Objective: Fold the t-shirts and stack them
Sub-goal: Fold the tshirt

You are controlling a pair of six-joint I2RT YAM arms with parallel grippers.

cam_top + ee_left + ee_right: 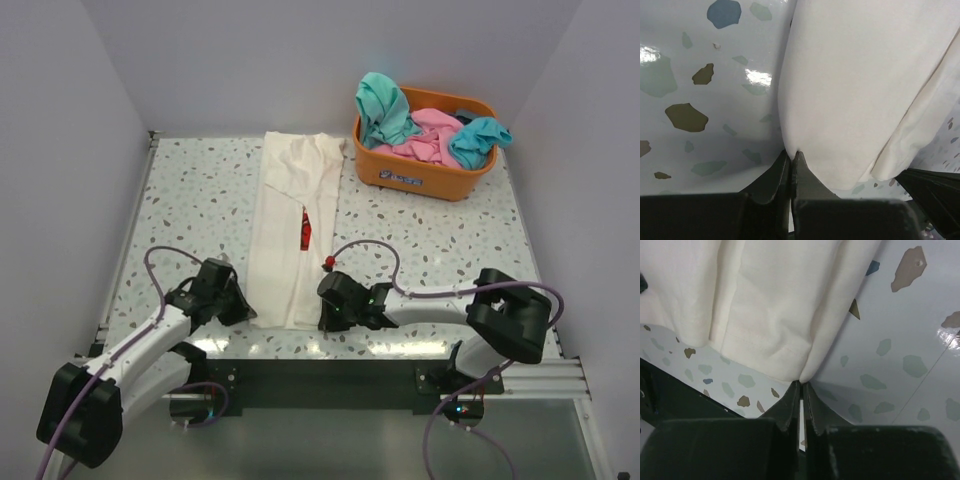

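Note:
A cream-white t-shirt (290,220) lies folded into a long narrow strip down the middle of the table, a sliver of its red print (304,232) showing at the fold. My left gripper (243,312) is shut on the near left corner of the cloth (850,90); its fingertips (791,152) pinch the edge. At the near right corner my right gripper (322,308) is shut on the hem (770,335), which bunches at the tips (802,383). Teal t-shirts (380,105) and a pink one (430,135) lie heaped in the basket.
An orange plastic basket (425,172) stands at the back right of the speckled table (200,200). White walls close the table in on the left, back and right. A black rail (320,375) runs along the near edge between the arm bases.

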